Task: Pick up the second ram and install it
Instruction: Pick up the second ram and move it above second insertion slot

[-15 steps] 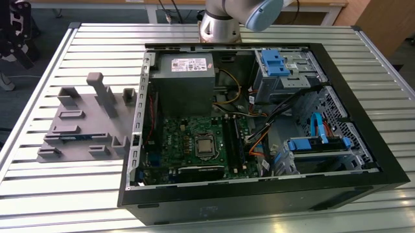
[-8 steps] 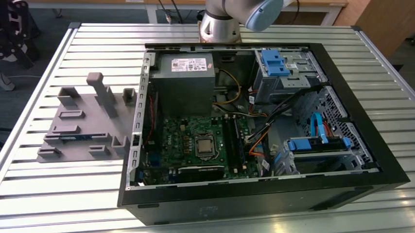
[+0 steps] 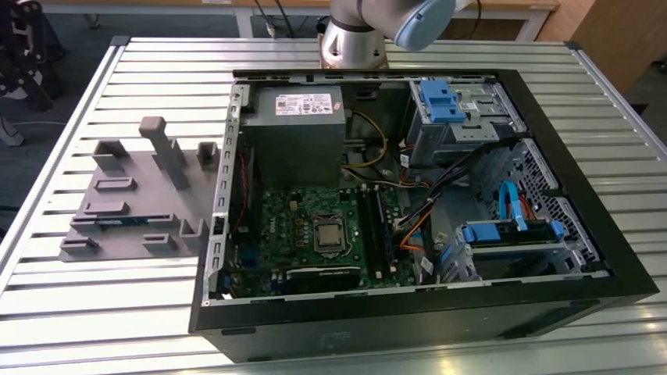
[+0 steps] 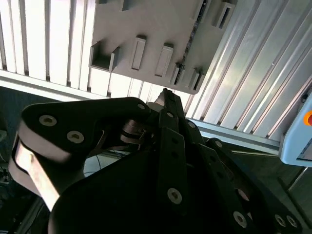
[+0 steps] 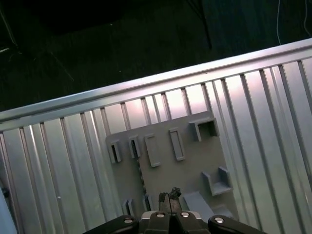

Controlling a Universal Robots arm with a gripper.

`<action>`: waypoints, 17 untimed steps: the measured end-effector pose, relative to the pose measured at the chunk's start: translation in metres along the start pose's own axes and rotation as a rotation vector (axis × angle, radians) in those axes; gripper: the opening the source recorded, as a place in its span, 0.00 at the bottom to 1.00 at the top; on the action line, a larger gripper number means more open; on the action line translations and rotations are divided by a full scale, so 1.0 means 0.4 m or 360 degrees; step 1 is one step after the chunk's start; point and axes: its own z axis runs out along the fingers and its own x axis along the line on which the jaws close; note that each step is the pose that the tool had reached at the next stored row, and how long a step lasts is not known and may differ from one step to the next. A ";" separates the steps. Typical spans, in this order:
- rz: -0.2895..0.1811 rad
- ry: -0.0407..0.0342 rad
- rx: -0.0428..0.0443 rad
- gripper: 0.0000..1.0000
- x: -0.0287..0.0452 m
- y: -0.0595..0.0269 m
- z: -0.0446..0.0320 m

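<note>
Well, starting at the exterior view's left, a grey holder [image 3: 133, 199] lies on the slatted metal table [image 3: 62, 305], and the second ram [image 3: 123, 221] rests in it near its front edge, a thin blue strip set among the holder's blocks. To the right of that stands the open computer case [image 3: 583, 258], with the green motherboard [image 3: 297, 230] at its floor and the dark memory slots [image 3: 377, 226] just beside the processor socket; I cannot tell from here whether a stick already sits in them. The arm [image 3: 352, 35] rises behind the case.

The gripper [image 5: 168, 196] hangs above the holder in both wrist views, well clear of it, its fingertips pinched together with nothing between them.

I'd judge the stick to be light and stiff but easily hurt: a bare board with chips on its faces and contacts along one long edge. It looks thin and smooth, so it could slip or twist in a loose pinch. The sensible hold seems to be across the flat faces near the middle of the upper long edge, away from the contacts
</note>
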 end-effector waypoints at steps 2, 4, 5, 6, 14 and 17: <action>-0.0057 0.0001 -0.0001 0.11 0.000 0.000 0.001; -0.0114 0.0002 -0.0003 0.11 0.000 0.000 0.001; -0.0145 0.0003 -0.0003 0.11 0.000 0.000 0.001; -0.0172 0.0004 -0.0004 0.11 0.000 0.000 0.001; -0.0353 0.0008 -0.0008 0.11 0.000 0.000 0.002; -0.0353 0.0008 -0.0008 0.11 0.000 0.000 0.002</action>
